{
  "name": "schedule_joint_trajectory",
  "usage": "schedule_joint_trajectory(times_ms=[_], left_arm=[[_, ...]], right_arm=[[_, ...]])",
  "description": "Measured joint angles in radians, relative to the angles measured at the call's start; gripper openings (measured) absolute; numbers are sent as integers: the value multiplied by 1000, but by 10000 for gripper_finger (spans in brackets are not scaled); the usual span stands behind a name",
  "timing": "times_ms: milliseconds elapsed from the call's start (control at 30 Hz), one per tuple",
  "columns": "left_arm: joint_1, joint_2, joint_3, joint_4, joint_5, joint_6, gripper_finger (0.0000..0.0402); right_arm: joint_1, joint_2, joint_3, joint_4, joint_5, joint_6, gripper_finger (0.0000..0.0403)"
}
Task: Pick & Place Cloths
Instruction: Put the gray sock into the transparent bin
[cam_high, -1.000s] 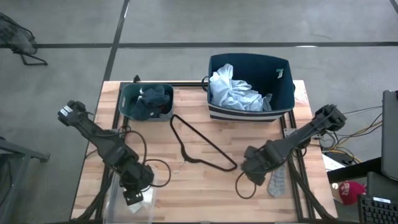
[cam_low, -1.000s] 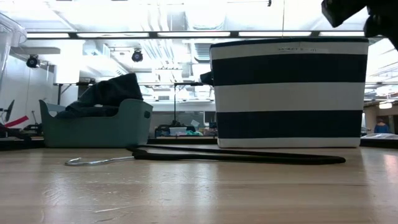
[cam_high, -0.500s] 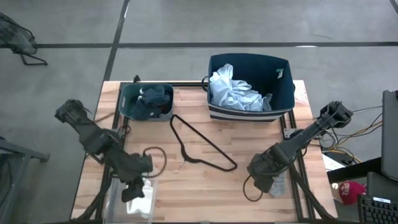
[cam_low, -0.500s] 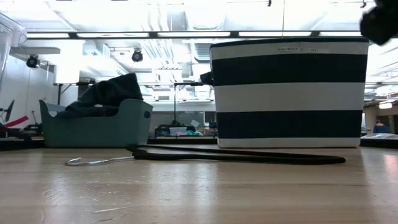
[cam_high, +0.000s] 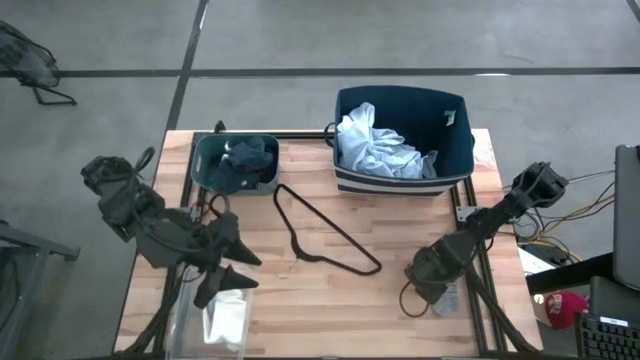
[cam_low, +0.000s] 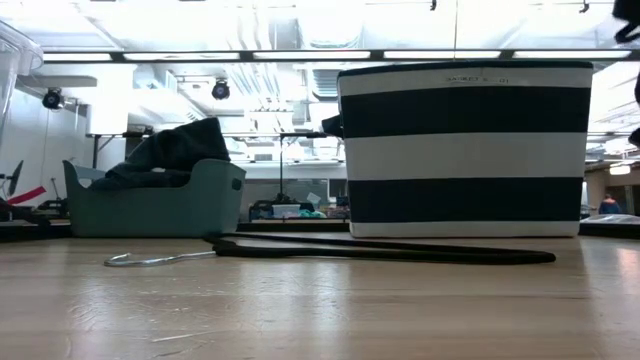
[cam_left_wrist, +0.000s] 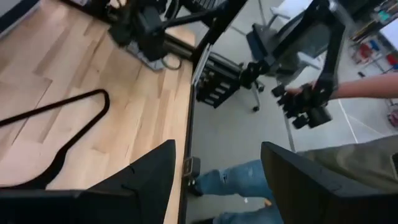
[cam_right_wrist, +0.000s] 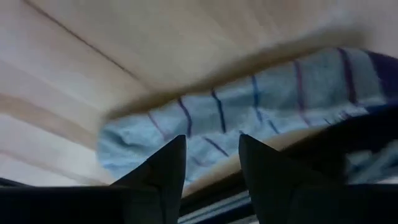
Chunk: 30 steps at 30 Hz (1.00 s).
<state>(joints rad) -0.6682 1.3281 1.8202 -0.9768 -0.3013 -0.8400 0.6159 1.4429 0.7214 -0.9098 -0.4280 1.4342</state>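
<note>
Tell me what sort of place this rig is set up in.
Likely a robotics lab or workshop: bare concrete floor around the wooden table, strip ceiling lights over cluttered benches, and a person holding a control arm.

Looked like a robotics lab/workshop: wooden bench (cam_high: 330, 290) centre-frame on bare concrete floor, ceiling strip lights (cam_low: 300, 55) across top of low view, cables (cam_high: 575, 215) at right edge, more benches w/ equipment in the background.
</note>
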Motion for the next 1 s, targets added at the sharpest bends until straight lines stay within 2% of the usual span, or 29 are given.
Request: schedule_joint_trajectory(times_ms=[233, 433, 533, 600, 800, 1000], left_arm=[[0, 6, -7, 27, -30, 17, 241], [0, 7, -10, 27, -153, 44, 241], [0, 7, -10, 27, -219, 70, 241], [0, 7, -10, 26, -249, 83, 241], [6, 7, -10, 27, -330, 111, 241], [21, 15, -14, 29, -417, 128, 241]], right_arm=[[0, 0, -95, 174, -1, 20, 112], [-1, -4, -170, 319, -40, 105, 60], [-1, -4, -172, 335, -40, 103, 20], [0, -7, -163, 333, -35, 103, 14], [-2, -50, -58, 345, 70, 111, 10], [-28, -120, 106, 338, 281, 123, 9]])
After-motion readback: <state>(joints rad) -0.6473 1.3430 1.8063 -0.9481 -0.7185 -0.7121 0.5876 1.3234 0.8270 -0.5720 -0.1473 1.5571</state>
